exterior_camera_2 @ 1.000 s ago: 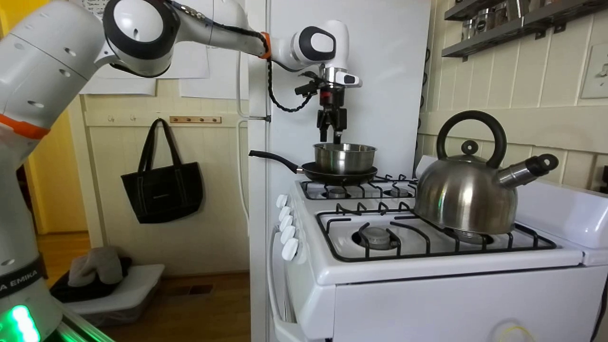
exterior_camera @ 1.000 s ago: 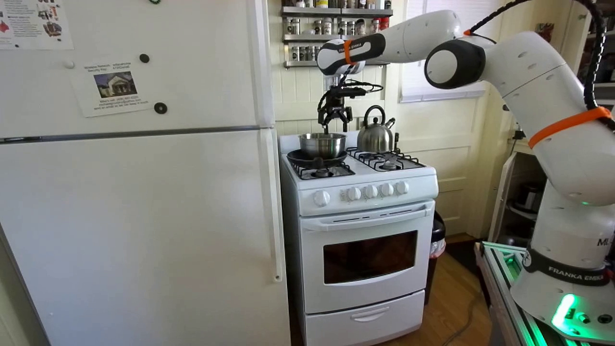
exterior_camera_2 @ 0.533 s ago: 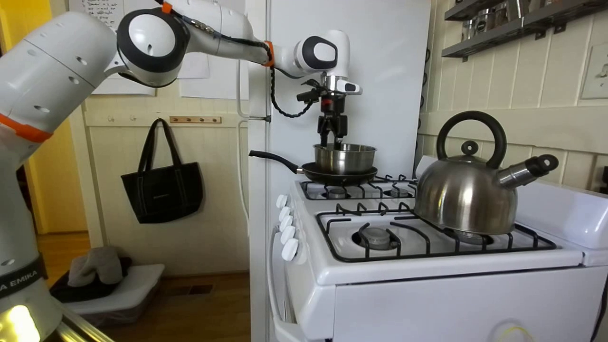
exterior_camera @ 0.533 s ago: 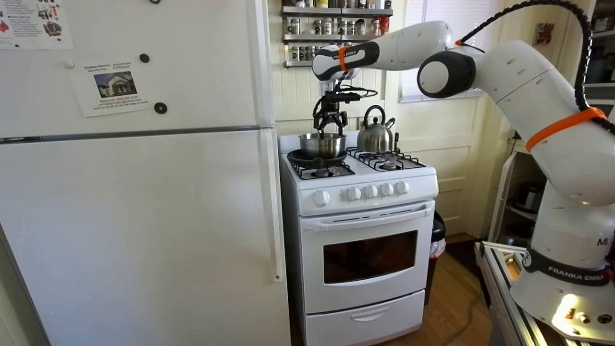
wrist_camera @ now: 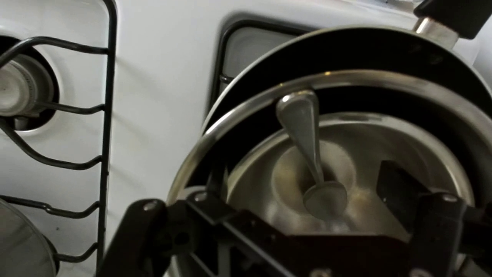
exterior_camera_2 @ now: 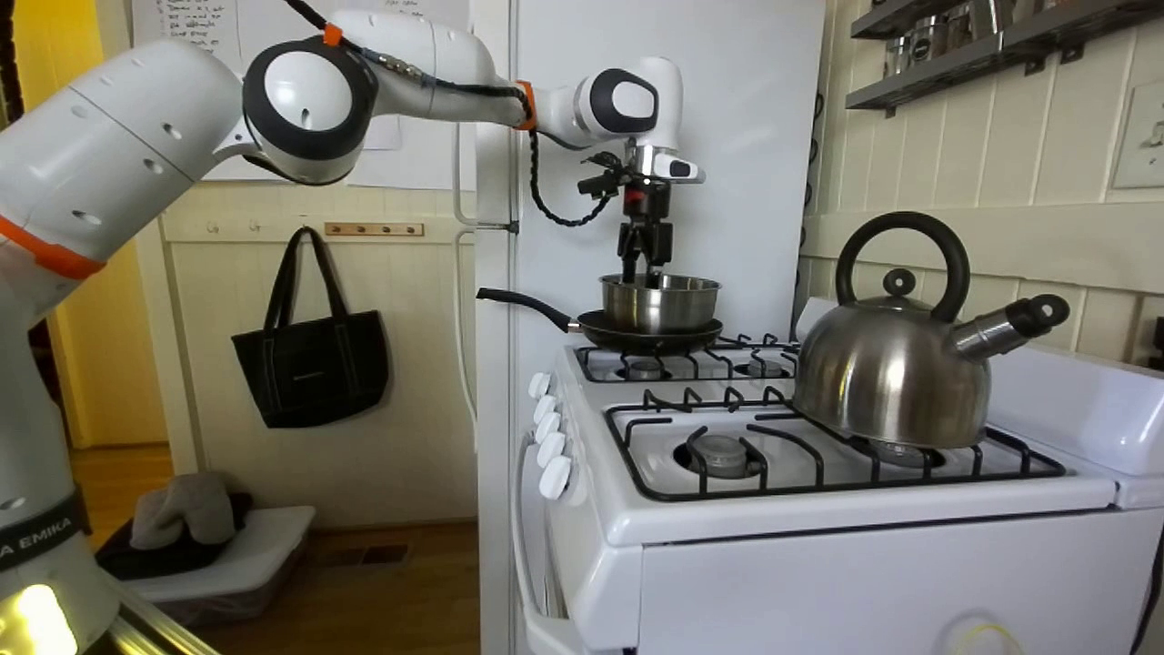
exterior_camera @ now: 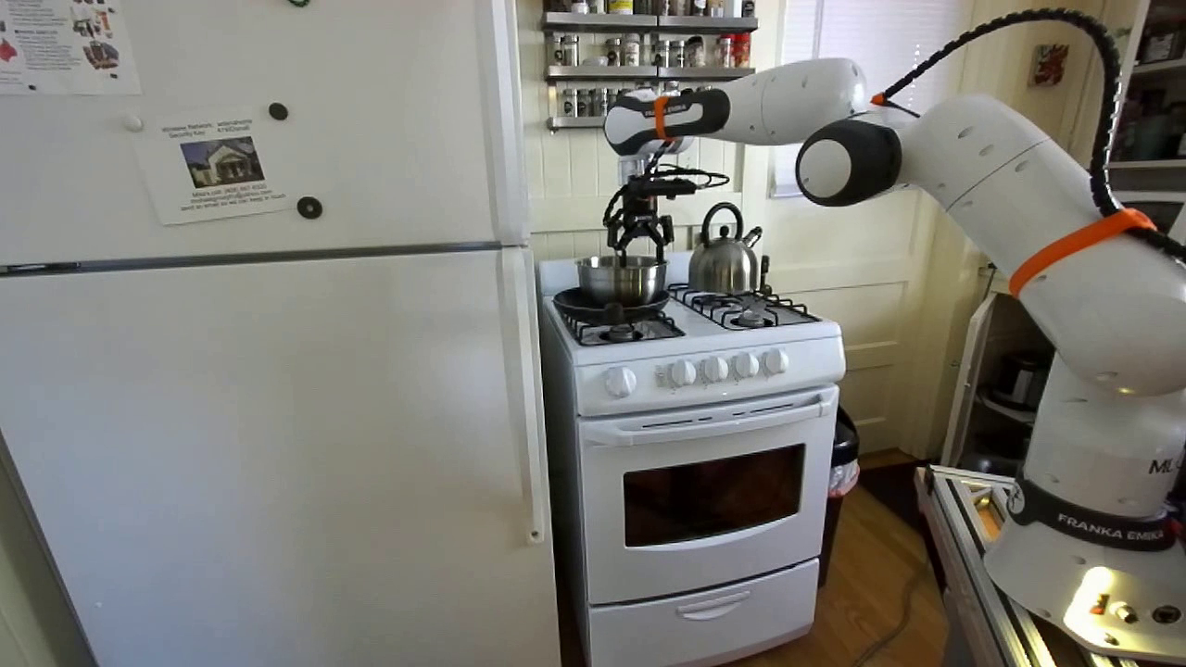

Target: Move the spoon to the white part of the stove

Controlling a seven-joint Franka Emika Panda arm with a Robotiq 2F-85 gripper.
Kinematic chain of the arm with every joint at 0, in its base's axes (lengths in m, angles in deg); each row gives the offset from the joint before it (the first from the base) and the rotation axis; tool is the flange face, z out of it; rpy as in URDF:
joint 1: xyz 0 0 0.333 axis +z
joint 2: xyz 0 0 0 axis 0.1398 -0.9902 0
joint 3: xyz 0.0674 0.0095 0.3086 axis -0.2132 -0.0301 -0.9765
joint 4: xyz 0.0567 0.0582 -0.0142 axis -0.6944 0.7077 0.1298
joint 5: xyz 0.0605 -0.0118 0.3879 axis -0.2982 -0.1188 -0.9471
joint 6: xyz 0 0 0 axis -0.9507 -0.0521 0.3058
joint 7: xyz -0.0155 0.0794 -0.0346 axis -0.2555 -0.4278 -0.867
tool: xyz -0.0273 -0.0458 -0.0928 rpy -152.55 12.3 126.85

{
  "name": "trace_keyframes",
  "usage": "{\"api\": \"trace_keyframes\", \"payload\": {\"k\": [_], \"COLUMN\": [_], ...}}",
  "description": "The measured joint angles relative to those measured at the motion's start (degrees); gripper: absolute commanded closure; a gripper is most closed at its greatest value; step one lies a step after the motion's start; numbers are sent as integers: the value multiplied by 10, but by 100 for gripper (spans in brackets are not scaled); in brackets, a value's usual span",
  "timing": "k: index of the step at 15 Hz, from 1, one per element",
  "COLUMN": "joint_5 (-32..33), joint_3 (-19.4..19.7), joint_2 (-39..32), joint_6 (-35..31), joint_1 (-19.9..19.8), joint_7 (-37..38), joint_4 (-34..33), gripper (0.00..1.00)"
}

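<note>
Spoon (wrist_camera: 310, 150) leaned inside bowl (exterior_camera_2: 661, 307), handle (wrist_camera: 301, 111) toward 11 o'clock in wrist view; tool (wrist_camera: 302, 179) stood spread, empty. Likely light, stiff, slick metal; broad handle end seemed best to pinch.

Arm (exterior_camera: 1001, 176): FRANKA EMIKA | fridge sheet (exterior_camera: 220, 167): Wireless Network (partly blurred)

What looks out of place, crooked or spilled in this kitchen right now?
The steel bowl with the spoon in it sits inside the black frying pan on the stove, an unusual stack. On the fridge, the house flyer hangs tilted. I see no clear spill or damage.
</note>
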Motion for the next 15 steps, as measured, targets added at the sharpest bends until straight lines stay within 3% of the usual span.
{"api": "trace_keyframes", "payload": {"k": [15], "joint_5": [25], "joint_3": [10], "joint_2": [-17], "joint_6": [107], "joint_1": [0], "joint_7": [7], "joint_4": [-51], "gripper": [0]}}
